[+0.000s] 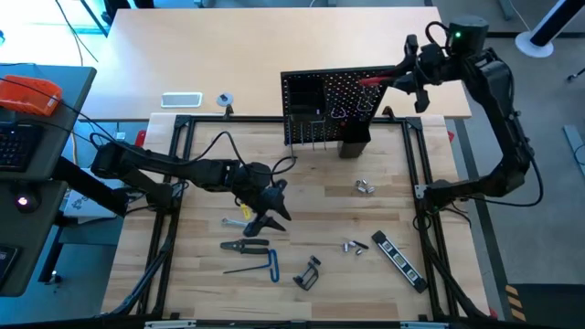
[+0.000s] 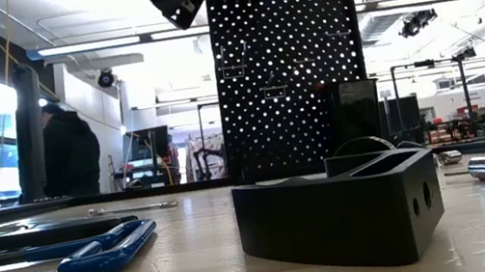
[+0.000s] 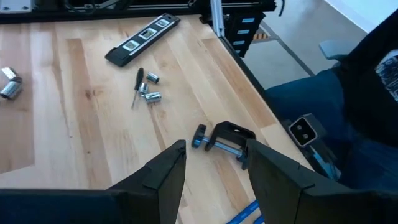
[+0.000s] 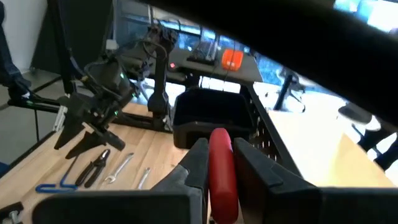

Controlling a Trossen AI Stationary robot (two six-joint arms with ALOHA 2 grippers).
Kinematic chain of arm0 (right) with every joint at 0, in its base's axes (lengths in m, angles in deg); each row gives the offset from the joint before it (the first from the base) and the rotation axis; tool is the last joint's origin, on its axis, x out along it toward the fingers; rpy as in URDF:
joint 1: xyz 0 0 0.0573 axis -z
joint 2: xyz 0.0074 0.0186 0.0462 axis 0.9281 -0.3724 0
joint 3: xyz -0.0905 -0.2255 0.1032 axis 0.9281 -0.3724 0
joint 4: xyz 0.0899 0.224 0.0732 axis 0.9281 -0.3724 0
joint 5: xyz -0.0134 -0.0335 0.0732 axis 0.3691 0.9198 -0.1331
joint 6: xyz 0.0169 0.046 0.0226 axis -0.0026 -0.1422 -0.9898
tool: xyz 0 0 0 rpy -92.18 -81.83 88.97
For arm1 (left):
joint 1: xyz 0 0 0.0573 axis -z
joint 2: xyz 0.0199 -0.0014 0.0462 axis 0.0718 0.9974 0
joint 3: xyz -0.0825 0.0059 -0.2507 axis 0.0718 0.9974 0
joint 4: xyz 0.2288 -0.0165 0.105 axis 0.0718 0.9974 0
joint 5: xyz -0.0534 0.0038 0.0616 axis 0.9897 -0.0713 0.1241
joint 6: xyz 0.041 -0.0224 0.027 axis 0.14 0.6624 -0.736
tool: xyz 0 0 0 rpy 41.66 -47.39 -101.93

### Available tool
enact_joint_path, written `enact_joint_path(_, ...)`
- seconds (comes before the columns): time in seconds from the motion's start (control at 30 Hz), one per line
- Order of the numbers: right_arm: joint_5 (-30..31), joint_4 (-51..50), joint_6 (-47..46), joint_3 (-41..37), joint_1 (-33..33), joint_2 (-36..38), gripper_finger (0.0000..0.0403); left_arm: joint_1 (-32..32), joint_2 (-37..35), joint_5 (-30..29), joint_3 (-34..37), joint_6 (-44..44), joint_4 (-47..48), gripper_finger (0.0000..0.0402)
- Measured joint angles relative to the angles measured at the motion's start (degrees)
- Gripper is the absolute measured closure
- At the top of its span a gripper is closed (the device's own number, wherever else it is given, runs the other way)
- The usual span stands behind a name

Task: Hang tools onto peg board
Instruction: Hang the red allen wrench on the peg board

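My right gripper (image 1: 395, 80) is high at the far right, above the top edge of the upright black peg board (image 1: 331, 105). It is shut on a red-handled screwdriver (image 1: 370, 82). My left gripper (image 1: 267, 219) is open and empty, hovering over the tools in the middle of the table. A silver wrench (image 1: 235, 222), black pliers (image 1: 245, 245), a blue-handled hex key (image 1: 259, 268), a black clamp (image 3: 224, 142) and a black striped bar (image 1: 399, 260) lie flat on the table. In the left wrist view the open fingers (image 3: 214, 180) stand above and short of the clamp. My right gripper pinches the screwdriver's red handle (image 4: 222, 171) between its two fingers. The handle runs along between the fingers and sticks out past their tips toward the table's left. The screwdriver is lifted clear, roughly level, above the peg board's small black bin (image 4: 210, 115).
Silver sockets (image 1: 364, 187) and small bits (image 1: 355, 247) lie loose on the table's right half. A white flat rectangle (image 1: 181, 100) and a small tape roll (image 1: 224, 100) lie beyond the frame. A person (image 2: 69, 149) stands in the room behind.
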Motion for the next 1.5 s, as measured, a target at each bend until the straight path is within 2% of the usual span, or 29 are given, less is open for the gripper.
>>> enact_joint_path(0.23, -1.0, 0.3, 0.0, -0.2, 1.1, -0.7, 0.0361, 0.0, 0.0, -0.6, 0.0, -0.9, -0.5, 0.0240)
enact_joint_path(0.37, -1.5, 3.6, -0.7, -4.9, 1.1, -0.5, 0.0361, 0.0, 0.0, -1.3, 0.0, -1.0, -0.5, 0.0240)
enact_joint_path(0.5, -1.0, 11.8, -3.9, -12.1, 1.2, 1.5, 0.0361, 0.0, 0.0, -1.4, 0.0, -0.9, -0.2, 0.0240)
enact_joint_path(0.8, -2.2, 29.1, -10.5, -26.6, 2.2, 10.7, 0.0361, -0.1, 0.0, -1.4, 0.0, -1.3, -0.1, 0.0240)
enact_joint_path(0.93, -2.3, 38.8, -16.0, -32.2, 2.8, 12.0, 0.0361, -0.9, 0.0, -1.4, 0.0, -1.3, -0.6, 0.0240)
enact_joint_path(1.07, -3.3, 48.0, -21.5, -34.7, 2.7, 11.7, 0.0361, -1.2, 0.0, -1.5, 0.0, -0.1, -0.6, 0.0240)
enact_joint_path(1.5, -1.6, 48.2, -21.6, -35.0, 2.8, 10.5, 0.0361, -0.8, 0.0, -1.5, 0.0, 0.1, -0.4, 0.0240)
